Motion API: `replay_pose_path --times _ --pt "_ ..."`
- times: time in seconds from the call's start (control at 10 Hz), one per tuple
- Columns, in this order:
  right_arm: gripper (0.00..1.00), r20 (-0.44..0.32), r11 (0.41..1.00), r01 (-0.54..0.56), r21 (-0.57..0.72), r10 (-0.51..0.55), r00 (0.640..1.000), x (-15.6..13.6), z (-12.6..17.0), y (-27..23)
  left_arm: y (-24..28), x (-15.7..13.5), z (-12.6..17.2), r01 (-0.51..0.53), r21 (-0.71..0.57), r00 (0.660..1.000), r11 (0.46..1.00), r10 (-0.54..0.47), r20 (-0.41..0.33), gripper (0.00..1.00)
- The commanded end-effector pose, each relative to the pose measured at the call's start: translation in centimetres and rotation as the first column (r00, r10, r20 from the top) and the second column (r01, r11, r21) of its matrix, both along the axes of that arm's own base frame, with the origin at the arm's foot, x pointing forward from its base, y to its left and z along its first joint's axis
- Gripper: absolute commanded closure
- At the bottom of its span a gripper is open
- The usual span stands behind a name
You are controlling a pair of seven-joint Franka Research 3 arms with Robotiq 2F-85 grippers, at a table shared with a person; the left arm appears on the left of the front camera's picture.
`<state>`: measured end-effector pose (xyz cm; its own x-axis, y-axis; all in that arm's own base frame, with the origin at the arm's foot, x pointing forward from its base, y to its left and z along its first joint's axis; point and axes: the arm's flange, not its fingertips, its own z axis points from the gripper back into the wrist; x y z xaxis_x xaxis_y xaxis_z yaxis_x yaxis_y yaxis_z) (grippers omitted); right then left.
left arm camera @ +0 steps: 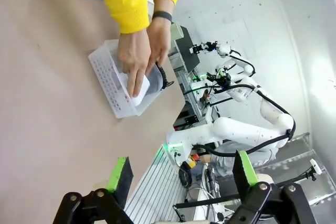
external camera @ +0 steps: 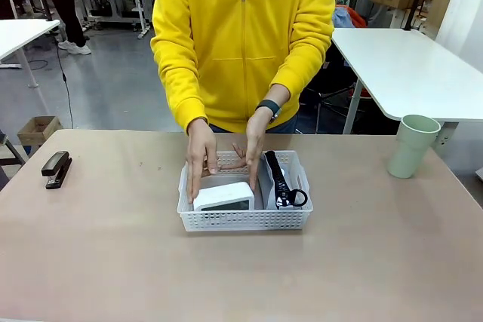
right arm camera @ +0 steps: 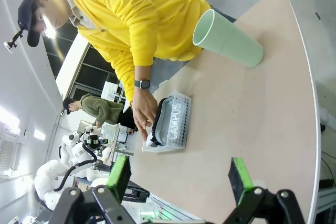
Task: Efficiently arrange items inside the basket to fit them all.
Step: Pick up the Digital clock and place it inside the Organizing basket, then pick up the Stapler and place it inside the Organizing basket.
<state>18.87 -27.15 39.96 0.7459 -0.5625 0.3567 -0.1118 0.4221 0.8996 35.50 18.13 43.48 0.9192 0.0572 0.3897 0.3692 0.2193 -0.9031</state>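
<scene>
Midway through a packing job, a person in a yellow hoodie leans over the table [external camera: 113, 262] with both hands inside the basket [external camera: 245, 220], which sits at the centre. The bare-wristed hand [external camera: 201, 148] presses along the left side of the white device [external camera: 224, 197], and the watch-wearing hand [external camera: 253, 145] braces its right side. The device sits in the near-left part of the basket. The grey pouch [external camera: 275, 175] stands on edge along the right wall, zipper up and loop strap towards the near end. The pale green cup [external camera: 411, 145] stands upright at the far right of the table, well apart from the basket and not yet packed. A black stapler [external camera: 56, 168] lies at the far left.

The left gripper [left arm camera: 181, 163] and right gripper [right arm camera: 180, 161] both hang back with jaws spread wide and nothing between them.

The step in hand looks like seating the device, and doing it well means pushing it tight into its corner so no room is wasted. The strip behind it appears to be free, though the hands hide most of it. If so, that is probably where the cup should go. The pouch is soft and can be squeezed thinner against its wall, so the rigid pieces should be placed first.
</scene>
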Motion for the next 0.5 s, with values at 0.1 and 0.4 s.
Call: replay_pose_path --times 0.1,0.4 --pt "0.0 0.04 1.0 0.006 -0.002 -0.005 0.999 0.18 0.1 0.12 0.3 -0.51 1.18 -0.015 0.025 0.999 1.0 0.014 0.035 0.0" --pt "0.0 0.04 1.0 0.006 -0.002 -0.005 0.999 0.18 0.1 0.12 0.3 -0.51 1.18 -0.015 0.025 0.999 1.0 0.014 0.035 0.0"
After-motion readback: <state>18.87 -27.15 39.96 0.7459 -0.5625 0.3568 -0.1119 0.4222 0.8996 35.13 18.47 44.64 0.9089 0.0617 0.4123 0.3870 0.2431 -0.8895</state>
